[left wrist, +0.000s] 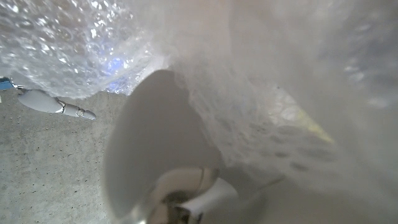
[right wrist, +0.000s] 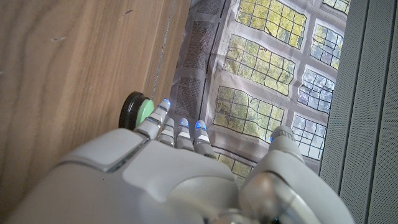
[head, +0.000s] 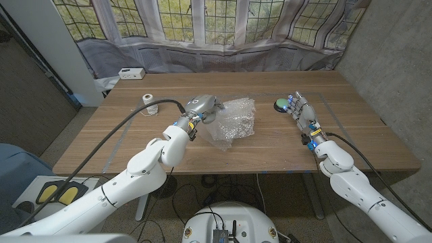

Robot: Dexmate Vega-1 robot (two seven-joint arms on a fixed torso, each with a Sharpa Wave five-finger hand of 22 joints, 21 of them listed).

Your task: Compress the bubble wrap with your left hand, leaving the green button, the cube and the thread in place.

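Left robot hand (head: 202, 106) is pressed into the wrap (head: 233, 123) at mid-tabletop (head: 169, 152), fingers buried; grip state unreadable. Advice: squeeze between the fingers in place, no dragging toward thread (head: 149, 102) or button (head: 281, 104). Right robot hand (head: 301, 113) stands released beside button.

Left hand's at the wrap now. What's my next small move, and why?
Probably close the left hand and squeeze the bubble wrap. The hand already sits at the wrap's left edge, the wrap still looks puffed, and the thread and green button lie well apart.
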